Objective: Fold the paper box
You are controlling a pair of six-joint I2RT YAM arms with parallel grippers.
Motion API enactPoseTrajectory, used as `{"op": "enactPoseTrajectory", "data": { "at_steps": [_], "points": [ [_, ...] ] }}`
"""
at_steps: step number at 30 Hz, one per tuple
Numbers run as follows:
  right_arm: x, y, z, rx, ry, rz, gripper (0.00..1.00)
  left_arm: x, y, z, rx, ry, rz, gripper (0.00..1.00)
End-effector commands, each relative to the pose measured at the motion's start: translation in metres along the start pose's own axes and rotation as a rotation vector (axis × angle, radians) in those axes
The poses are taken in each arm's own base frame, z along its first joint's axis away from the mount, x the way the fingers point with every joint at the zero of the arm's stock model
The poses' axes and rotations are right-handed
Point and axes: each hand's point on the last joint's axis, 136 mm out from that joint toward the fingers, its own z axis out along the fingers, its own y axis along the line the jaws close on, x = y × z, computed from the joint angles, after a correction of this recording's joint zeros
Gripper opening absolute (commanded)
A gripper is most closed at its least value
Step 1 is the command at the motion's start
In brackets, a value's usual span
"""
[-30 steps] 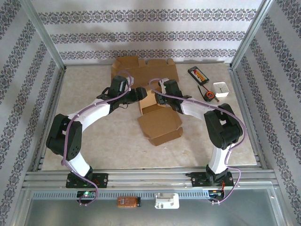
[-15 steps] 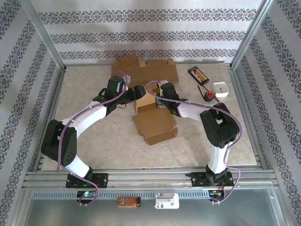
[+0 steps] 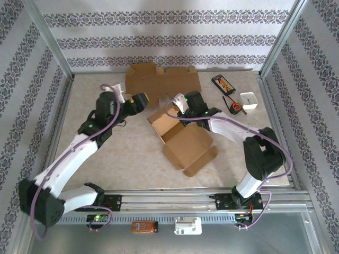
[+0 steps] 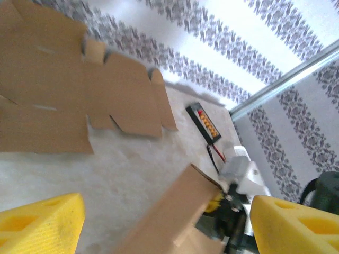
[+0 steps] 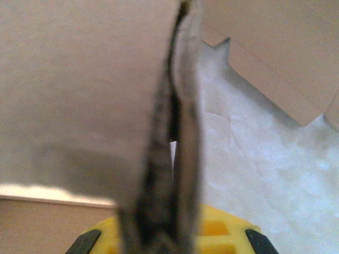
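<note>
Status: paper box sits in the middle of the desk, half formed, one panel splayed toward the near edge. Right tool is pinched tight on an upright wall at its far end, presumably anchoring it. Left tool gapes wide, holding nothing, raised well above the desk and drawn back to the left, away from the box.

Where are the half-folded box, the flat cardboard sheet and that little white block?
half-folded box (image 3: 186, 146), top external view, on its large flat panel.
flat cardboard sheet (image 3: 161, 80), top external view, middle of the sheet.
white block (image 3: 249, 100), top external view, its top face.
</note>
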Motion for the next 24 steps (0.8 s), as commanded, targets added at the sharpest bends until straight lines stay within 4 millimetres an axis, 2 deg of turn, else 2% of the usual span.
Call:
{"op": "enactPoseTrajectory", "data": {
  "at_steps": [1,3,5,8,11,14,18,21,24],
  "points": [
    [0.025,0.038,-0.057,-0.261,0.168,-0.479,0.09,0.011,0.043,-0.028,-0.191,-0.003,0.089,0.82],
    [0.049,0.055,-0.071,-0.377,0.287,-0.709,0.09,0.013,0.055,-0.042,-0.235,-0.019,0.097,0.82],
    [0.061,0.056,-0.063,-0.376,0.395,-0.837,0.08,0.017,0.063,-0.050,-0.258,-0.032,0.092,0.82],
    [0.061,0.064,-0.038,-0.400,0.467,-0.876,0.09,0.023,0.071,-0.055,-0.270,-0.042,0.064,0.83],
    [0.060,0.075,-0.004,-0.381,0.505,-0.923,0.08,0.029,0.073,-0.055,-0.261,-0.037,0.038,0.83],
    [0.058,0.094,0.031,-0.366,0.475,-0.949,0.09,0.031,0.075,-0.057,-0.260,-0.037,0.035,0.83],
    [0.070,0.119,0.072,-0.316,0.467,-1.002,0.09,0.033,0.078,-0.058,-0.268,-0.036,0.039,0.84],
    [0.080,0.125,0.092,-0.241,0.462,-1.018,0.10,0.033,0.078,-0.058,-0.267,-0.033,0.041,0.84],
    [0.087,0.125,0.099,-0.189,0.436,-1.029,0.13,0.034,0.079,-0.057,-0.268,-0.034,0.042,0.84]
  ]
}}
